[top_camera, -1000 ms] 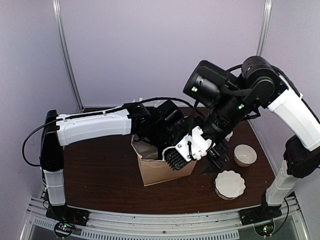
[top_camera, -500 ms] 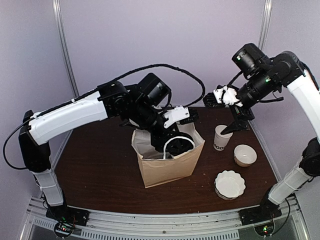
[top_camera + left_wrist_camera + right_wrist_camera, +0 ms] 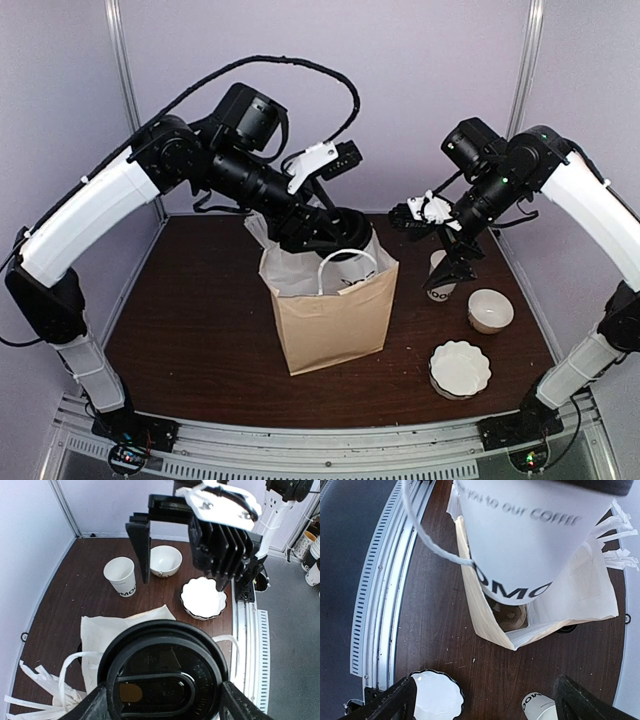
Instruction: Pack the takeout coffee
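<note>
While the dark brown table [image 3: 200, 340] is carrying everything, the left arm [image 3: 100, 210] is reaching in from 9 o'clock and the right arm [image 3: 590, 210] from 3 o'clock, both raised above it. Standing upright near the table's middle, the brown paper bag [image 3: 335, 325] is gaping open with white paper sticking out of its mouth. The left gripper [image 3: 165, 698] is grasping the takeout coffee [image 3: 525, 550] by its black lid [image 3: 162, 675], one finger on each side, and the cup is hanging upright over the bag's opening, its base clear of the bag's floor. The right gripper [image 3: 432, 242] is hovering at 2 o'clock from the bag with its jaws spread wide and nothing between them. A scalloped white dish [image 3: 460, 370] is lying at 4 o'clock from the bag, a white bowl [image 3: 490, 310] is sitting at 3 o'clock, and a lidless white cup [image 3: 435, 284] is standing between bowl and bag, under the right gripper.
</note>
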You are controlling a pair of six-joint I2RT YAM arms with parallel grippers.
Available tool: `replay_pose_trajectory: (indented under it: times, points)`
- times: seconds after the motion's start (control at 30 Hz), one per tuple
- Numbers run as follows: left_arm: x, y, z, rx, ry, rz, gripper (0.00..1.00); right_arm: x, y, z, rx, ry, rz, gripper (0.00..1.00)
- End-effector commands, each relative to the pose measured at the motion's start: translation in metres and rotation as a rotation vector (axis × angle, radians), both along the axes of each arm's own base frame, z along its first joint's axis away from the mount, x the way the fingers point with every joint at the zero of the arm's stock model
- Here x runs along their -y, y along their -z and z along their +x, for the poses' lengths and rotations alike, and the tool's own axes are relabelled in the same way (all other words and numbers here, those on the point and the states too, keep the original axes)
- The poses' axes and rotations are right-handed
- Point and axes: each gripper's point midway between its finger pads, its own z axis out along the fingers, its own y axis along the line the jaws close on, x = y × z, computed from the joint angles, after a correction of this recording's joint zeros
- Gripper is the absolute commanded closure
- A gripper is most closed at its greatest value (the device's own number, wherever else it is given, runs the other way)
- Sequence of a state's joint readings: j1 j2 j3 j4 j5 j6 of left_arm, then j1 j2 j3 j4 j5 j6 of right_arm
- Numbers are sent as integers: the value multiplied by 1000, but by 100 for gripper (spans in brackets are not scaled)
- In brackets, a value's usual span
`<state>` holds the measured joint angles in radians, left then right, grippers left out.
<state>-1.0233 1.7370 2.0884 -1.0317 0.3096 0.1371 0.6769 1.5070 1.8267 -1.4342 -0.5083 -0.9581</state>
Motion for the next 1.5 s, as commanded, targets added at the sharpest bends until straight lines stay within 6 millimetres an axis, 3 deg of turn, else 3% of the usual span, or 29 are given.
replay_pose_trajectory:
  times: [0.0, 0.13, 0.27, 0.37, 0.47, 0.57, 0.73, 0.87, 1.1, 1.47]
  points:
    - [-22, -49, 1, 24, -55, -103, 42, -6, -10, -3, -2, 1, 64, 1]
    - [-42, -78, 5, 87, -111, -127, 41, -7, -15, -1, 7, 10, 75, 1]
    - [-70, -120, 3, 168, -183, -198, 38, -6, -20, 1, 19, 19, 79, 0]
    - [-105, -141, 8, 247, -306, -207, 36, -6, -19, 2, 23, 24, 74, 0]
    - [-162, -133, 37, 343, -571, -83, 36, -5, -20, 2, 22, 33, 76, 1]
    - [-209, -93, 56, 287, -751, 51, 35, -5, -21, 2, 22, 39, 82, 0]
    - [-248, -7, 64, 41, -929, 140, 35, -6, -23, 3, 22, 38, 88, 1]
    - [-254, 57, 68, -85, -987, 165, 36, -8, -21, 3, 10, 37, 90, 1]
    - [-243, 146, 82, -253, -1012, 124, 36, -11, -20, 1, -9, 39, 105, 1]
    - [-234, 203, 93, -331, -1033, 120, 27, -27, -19, 7, -29, 87, 151, 1]
